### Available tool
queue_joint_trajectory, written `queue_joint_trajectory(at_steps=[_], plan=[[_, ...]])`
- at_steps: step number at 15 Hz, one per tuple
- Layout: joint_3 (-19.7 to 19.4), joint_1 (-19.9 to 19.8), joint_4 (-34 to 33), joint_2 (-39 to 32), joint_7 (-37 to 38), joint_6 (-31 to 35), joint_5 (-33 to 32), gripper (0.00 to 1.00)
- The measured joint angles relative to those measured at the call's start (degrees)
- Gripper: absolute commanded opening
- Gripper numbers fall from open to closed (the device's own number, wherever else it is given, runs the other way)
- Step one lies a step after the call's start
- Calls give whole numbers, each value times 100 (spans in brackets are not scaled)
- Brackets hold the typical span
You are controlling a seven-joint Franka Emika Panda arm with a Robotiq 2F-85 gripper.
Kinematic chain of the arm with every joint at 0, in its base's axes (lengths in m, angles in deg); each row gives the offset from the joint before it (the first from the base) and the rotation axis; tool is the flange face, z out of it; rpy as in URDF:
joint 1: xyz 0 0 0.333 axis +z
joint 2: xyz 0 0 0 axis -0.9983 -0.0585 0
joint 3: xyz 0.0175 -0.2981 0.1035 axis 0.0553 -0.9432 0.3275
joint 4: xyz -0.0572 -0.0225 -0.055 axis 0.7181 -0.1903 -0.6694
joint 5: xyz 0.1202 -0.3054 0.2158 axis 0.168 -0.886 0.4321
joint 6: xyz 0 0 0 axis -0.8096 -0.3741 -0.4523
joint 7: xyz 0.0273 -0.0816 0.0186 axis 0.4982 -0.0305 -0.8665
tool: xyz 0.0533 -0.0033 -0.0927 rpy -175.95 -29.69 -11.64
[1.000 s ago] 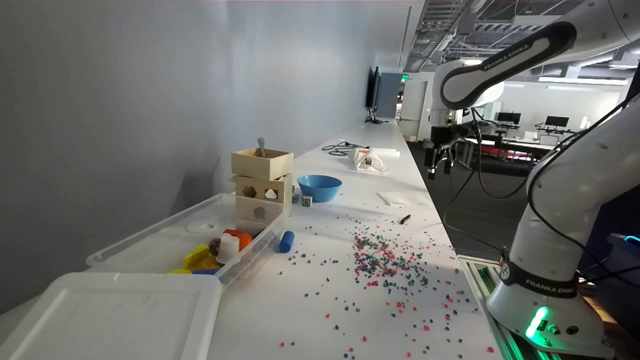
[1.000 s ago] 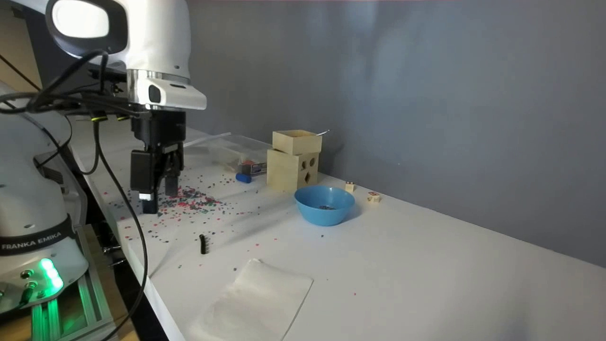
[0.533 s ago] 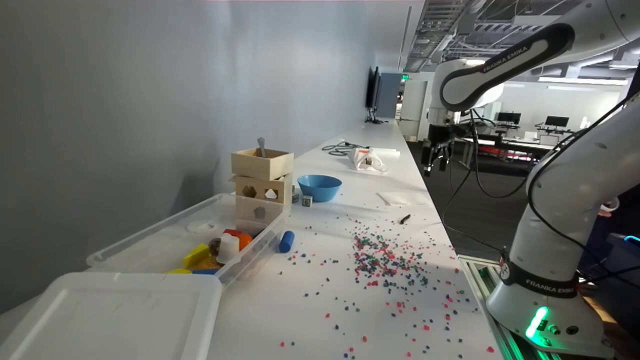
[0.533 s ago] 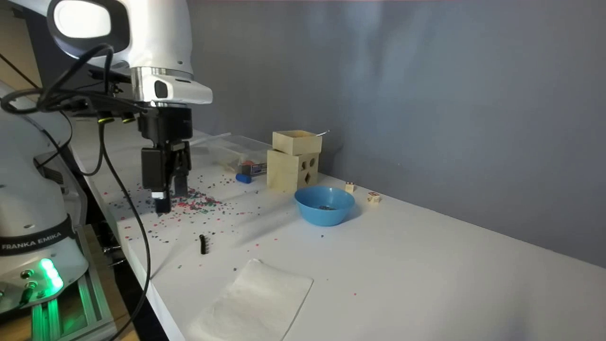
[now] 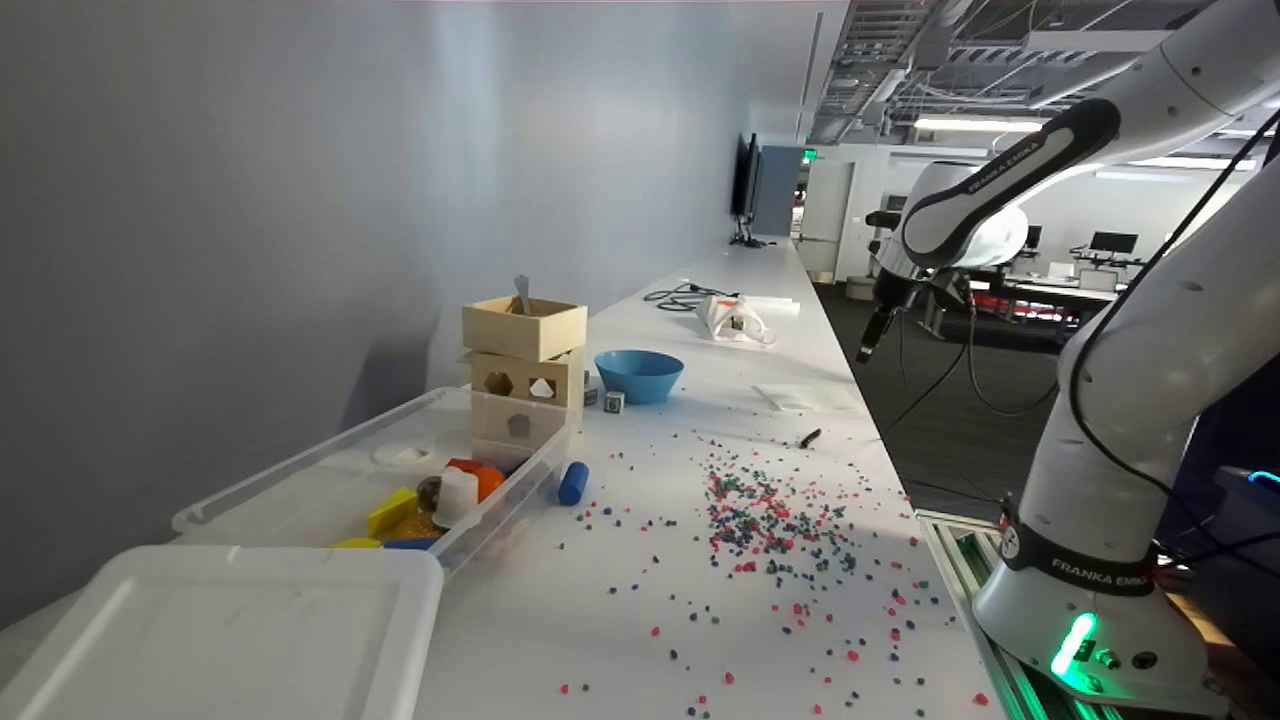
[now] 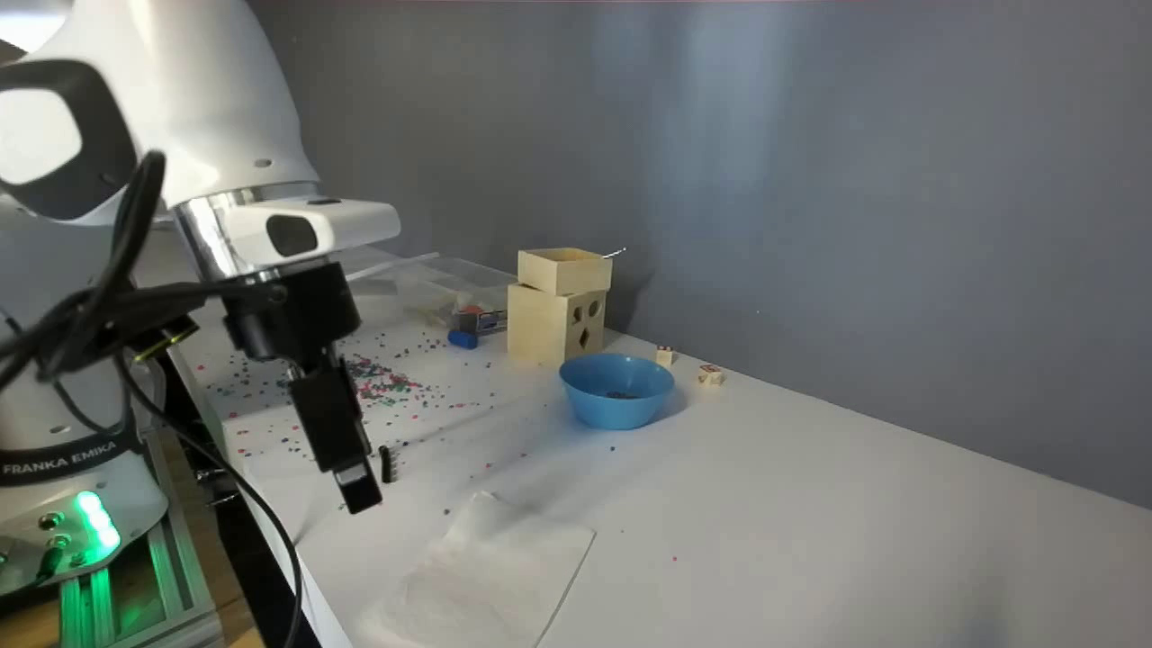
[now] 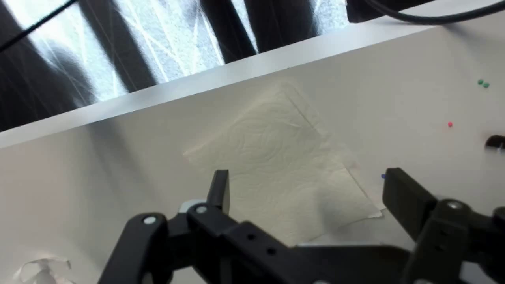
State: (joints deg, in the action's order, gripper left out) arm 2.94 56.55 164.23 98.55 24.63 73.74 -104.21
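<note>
Hand [image 7: 307, 177] is spread wide and empty; since the earlier frame it has been tilted from near upright. Embossed paper towel [image 7: 272, 146] is partly covered by it in the wrist view. Around the hand, in an exterior view, the towel is recorded at four o'clock, a black toothed piece [image 6: 387, 464] at one, beads [image 6: 380, 382] at twelve, a smooth blue bowl [image 6: 612, 413] past two.

In the wrist view, the gripper [image 7: 307, 189] hides part of the paper towel [image 7: 268, 154], and the frame's right edge cuts off a black strip [image 7: 494, 141]. In an exterior view, dark specks [image 6: 621, 394] inside the blue bowl [image 6: 612, 416] seem too small to identify.
</note>
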Motion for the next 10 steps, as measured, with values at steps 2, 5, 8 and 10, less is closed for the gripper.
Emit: queue_joint_trajectory(at_steps=[2, 5, 8, 10], plan=[[-593, 482, -190, -282, -497, -147, 681, 100], [-670, 672, -391, -559, -562, -241, 900, 100], [-718, 685, -396, -572, -984, -145, 897, 100], [-896, 721, -415, -571, -1737, -80, 897, 100]])
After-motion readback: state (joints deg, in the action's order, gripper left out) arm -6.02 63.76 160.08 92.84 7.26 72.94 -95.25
